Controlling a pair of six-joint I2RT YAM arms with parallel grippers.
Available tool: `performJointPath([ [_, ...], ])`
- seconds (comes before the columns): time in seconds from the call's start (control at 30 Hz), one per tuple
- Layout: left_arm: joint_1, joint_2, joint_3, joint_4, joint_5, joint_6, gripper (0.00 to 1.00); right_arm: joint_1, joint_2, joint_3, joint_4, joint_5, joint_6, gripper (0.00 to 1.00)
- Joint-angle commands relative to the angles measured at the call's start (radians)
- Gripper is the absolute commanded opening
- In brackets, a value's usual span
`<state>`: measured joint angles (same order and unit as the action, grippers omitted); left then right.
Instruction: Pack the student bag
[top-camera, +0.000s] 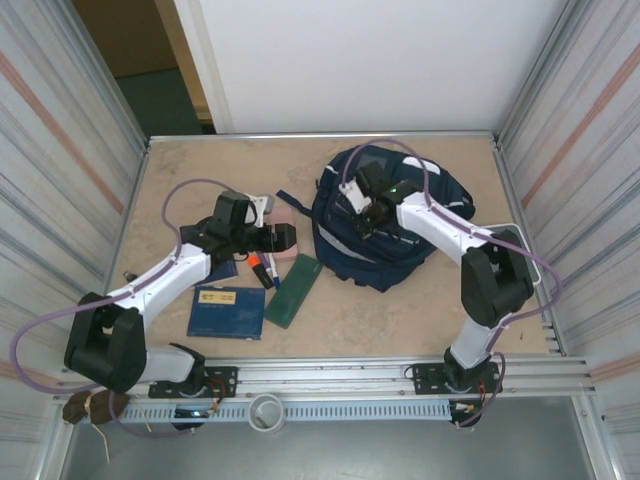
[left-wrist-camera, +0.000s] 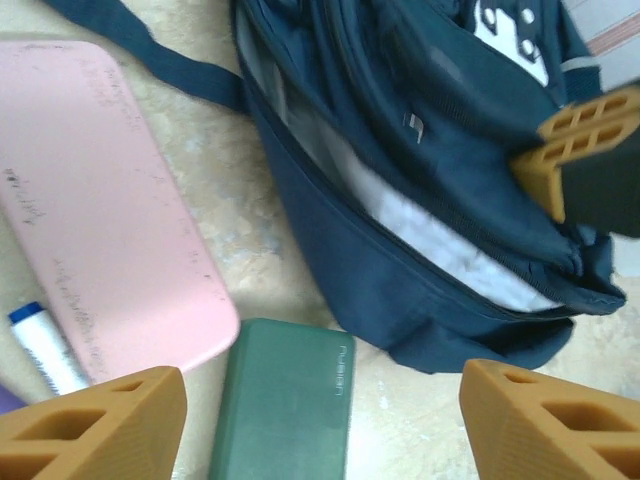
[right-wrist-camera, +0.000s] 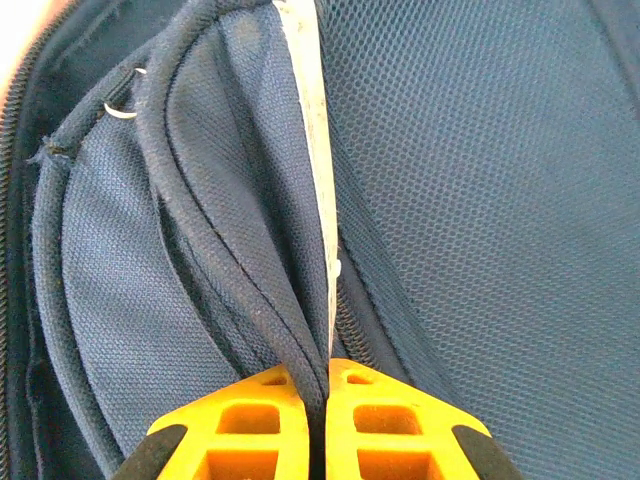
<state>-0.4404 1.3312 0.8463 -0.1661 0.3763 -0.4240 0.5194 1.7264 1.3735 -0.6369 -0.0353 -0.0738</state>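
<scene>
The right gripper (right-wrist-camera: 327, 378) had its fingers pressed together, pinching a fold of navy fabric and a thin pale stripe on the student bag (top-camera: 395, 240), beside a zipper track. Seen from above, it reached over the top of the bag, which lay on its side with its mouth sagging open and light lining showing inside. The left gripper (left-wrist-camera: 320, 430) hung just left of the bag with its fingers spread wide, holding nothing and touching nothing. Below it, left of the bag, lay a flat pink case (left-wrist-camera: 100, 200) and a dark green case (left-wrist-camera: 285, 410), the green one the nearer to the bag's lower edge. A white marker with a blue cap (left-wrist-camera: 45, 345) lay against the pink case on the side away from the bag. Farther left of the bag rested a dark blue notebook (top-camera: 226, 312). Everything sat on a beige mottled table (top-camera: 420, 315), fenced by corrugated pale walls (top-camera: 60, 130) with a white panel (top-camera: 370, 60) behind the bag.
</scene>
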Motion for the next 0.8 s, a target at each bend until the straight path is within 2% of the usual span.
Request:
performJointPath([
  [0.0,-0.055,0.003,0.01,0.036,0.026,-0.047,0.77,-0.079,-0.075,0.091,-0.043,-0.18,0.188,0.0],
  [0.07,-0.091,0.036,0.025,0.064,0.022,-0.074,0.8,-0.132,-0.093,0.103,-0.044,-0.266,0.234,0.0],
  [0.27,-0.138,0.182,0.131,0.111,0.036,-0.114,0.86,-0.212,-0.131,0.086,-0.012,-0.371,0.312,0.0],
  [0.43,-0.145,0.321,0.226,0.064,-0.057,-0.105,0.87,-0.246,-0.15,0.076,0.015,-0.404,0.337,0.0],
  [0.5,-0.146,0.379,0.263,0.068,-0.049,-0.105,0.86,-0.255,-0.155,0.074,0.027,-0.416,0.347,0.0],
  [0.57,-0.147,0.442,0.311,0.064,-0.031,-0.106,0.81,-0.267,-0.157,0.068,0.046,-0.434,0.361,0.0],
  [0.77,-0.138,0.569,0.436,0.067,0.026,-0.087,0.46,-0.328,-0.163,0.066,0.056,-0.498,0.371,0.0],
])
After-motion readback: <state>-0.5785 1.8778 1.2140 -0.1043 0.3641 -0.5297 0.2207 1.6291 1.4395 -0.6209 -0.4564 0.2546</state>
